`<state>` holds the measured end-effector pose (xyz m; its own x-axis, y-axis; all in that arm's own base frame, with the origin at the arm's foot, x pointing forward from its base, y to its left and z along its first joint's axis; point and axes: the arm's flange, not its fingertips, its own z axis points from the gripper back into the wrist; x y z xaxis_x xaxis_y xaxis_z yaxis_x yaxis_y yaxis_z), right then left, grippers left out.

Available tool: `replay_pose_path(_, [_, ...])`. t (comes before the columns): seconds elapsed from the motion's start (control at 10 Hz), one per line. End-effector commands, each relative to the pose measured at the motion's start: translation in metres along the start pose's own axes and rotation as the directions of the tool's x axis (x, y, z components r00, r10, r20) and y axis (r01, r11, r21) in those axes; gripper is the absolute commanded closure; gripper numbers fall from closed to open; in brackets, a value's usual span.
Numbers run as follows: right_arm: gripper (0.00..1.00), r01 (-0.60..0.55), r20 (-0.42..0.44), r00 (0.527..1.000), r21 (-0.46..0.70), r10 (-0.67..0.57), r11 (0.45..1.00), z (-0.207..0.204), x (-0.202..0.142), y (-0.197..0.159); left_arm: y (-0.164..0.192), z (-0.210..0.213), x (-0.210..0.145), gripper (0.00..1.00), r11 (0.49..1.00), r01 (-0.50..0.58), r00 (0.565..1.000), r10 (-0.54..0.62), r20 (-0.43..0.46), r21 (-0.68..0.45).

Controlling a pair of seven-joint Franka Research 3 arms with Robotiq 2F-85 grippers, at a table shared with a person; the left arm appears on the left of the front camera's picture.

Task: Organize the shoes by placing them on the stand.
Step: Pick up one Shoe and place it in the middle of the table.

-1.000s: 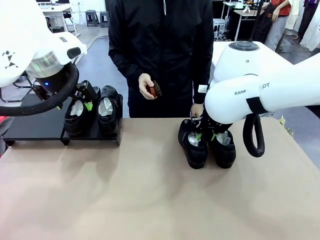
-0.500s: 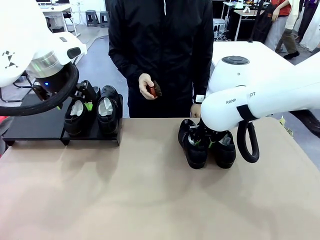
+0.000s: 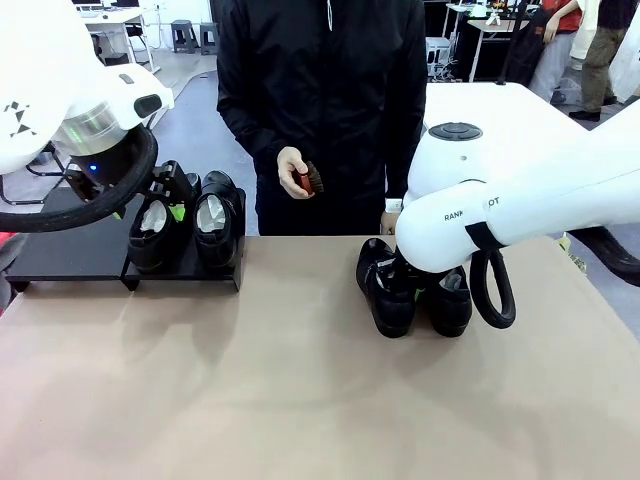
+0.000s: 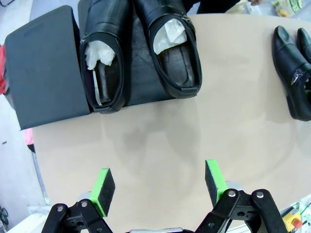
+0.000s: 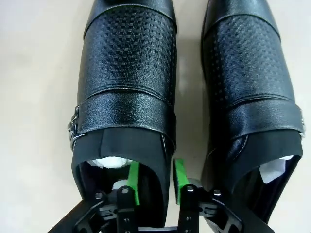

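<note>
Since 1 s ago the R arm (image 3: 480,210) has swung lower over the table pair (image 3: 390,305), so in front view it now hides its own fingers. L arm (image 3: 60,90), stand (image 3: 65,255) and person (image 3: 320,100) haven't shifted. Count: 4 shoes (image 3: 150,240), 2 on the stand and 2 on the table (image 3: 300,400); 1 stand in 2 sections; 1 brush (image 3: 312,180), held in the person's hand (image 3: 293,172). The stand pair (image 3: 215,230) sits side by side on the R section, w/ paper (image 5: 112,162) stuffed in each shoe. The table pair stands close together near the far edge, heels twd the robot. R fingers (image 5: 179,177) are at the heel end of the L shoe (image 5: 126,77) of that pair, astride its inner wall: one pad inside the opening by the paper, the other in the slot btwn the 2 shoes, against the wall. Gap is narrow; can't tell if the wall is pinched yet. L fingers (image 4: 212,177) hang wide apart over the table, holding nothing, w/ the stand pair ahead of them and apart in the wrist view.
</note>
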<state>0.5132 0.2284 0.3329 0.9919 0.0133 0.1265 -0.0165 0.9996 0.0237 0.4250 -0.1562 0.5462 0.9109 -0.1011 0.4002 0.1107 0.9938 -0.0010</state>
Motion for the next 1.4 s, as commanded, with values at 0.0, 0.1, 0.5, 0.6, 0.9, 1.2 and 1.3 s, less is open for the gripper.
replay_pose_path(0.0, [1.00,0.017,0.016,1.000,-0.039,-0.017,0.999,0.004,0.006,0.007,0.002,0.001,0.000,0.04,1.000,0.001,1.000,-0.001,0.015,0.007])
replay_pose_path(0.1, [1.00,0.017,0.016,1.000,-0.041,-0.016,0.999,0.004,0.006,0.006,0.002,0.001,0.000,0.04,1.000,0.001,1.000,-0.001,0.015,0.007])
replay_pose_path(0.5, [1.00,0.000,-0.003,1.000,-0.032,0.000,0.999,0.008,0.005,0.008,0.002,0.001,0.000,0.04,1.000,0.001,1.000,-0.001,0.015,0.007])
replay_pose_path(0.6, [1.00,0.002,-0.004,1.000,-0.014,-0.002,1.000,0.028,-0.005,0.012,0.002,0.001,0.000,0.04,1.000,0.001,1.000,-0.001,0.015,0.007])
replay_pose_path(0.9, [1.00,-0.075,0.034,0.997,0.105,0.072,0.992,0.098,-0.098,0.055,0.002,0.001,0.000,0.04,1.000,0.001,1.000,-0.001,0.015,0.007])
replay_pose_path(1.2, [1.00,-0.070,-0.043,0.996,0.204,0.080,0.977,0.100,-0.163,0.091,0.002,0.001,0.000,0.04,1.000,0.001,1.000,-0.001,0.015,0.007])
replay_pose_path(1.3, [1.00,-0.035,-0.052,0.998,0.194,0.045,0.980,0.094,-0.172,0.090,0.002,0.001,0.000,0.04,1.000,0.001,1.000,-0.001,0.015,0.007])
